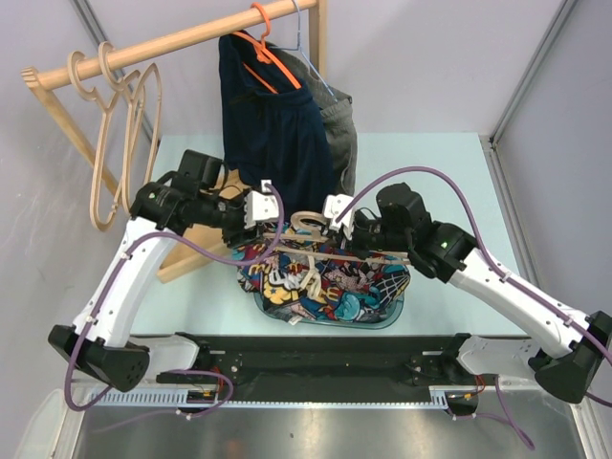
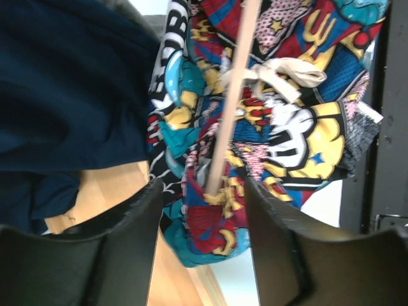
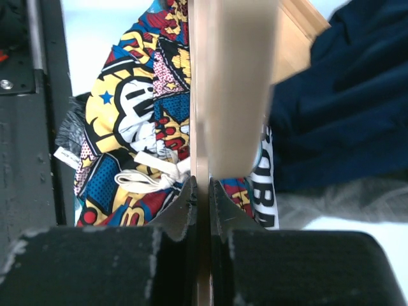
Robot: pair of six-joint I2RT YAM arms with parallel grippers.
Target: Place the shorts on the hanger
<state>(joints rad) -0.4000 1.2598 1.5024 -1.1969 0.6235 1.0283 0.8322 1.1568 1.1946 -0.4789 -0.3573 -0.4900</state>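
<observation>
The comic-print shorts (image 1: pixel 325 282) lie bunched on the table between both arms, the light wooden hanger (image 1: pixel 311 222) held above them with its crossbar over the fabric. In the left wrist view the left gripper (image 2: pixel 203 191) is open; the crossbar end (image 2: pixel 229 95) sits between its jaws with gaps on both sides. The right gripper (image 3: pixel 203 185) is shut on the thin edge of the hanger (image 3: pixel 233 83), with the shorts (image 3: pixel 127 115) and their white drawstring below it. From above, the left gripper (image 1: pixel 271 218) and right gripper (image 1: pixel 330 215) face each other over the shorts.
A wooden rail (image 1: pixel 172 43) crosses the back with spare beige hangers (image 1: pixel 115 134) at its left. A navy garment (image 1: pixel 273 115) on an orange hanger (image 1: pixel 268 43) and a grey cloth (image 1: pixel 339 134) hang just behind the grippers. A black bar (image 1: pixel 325 349) lines the near edge.
</observation>
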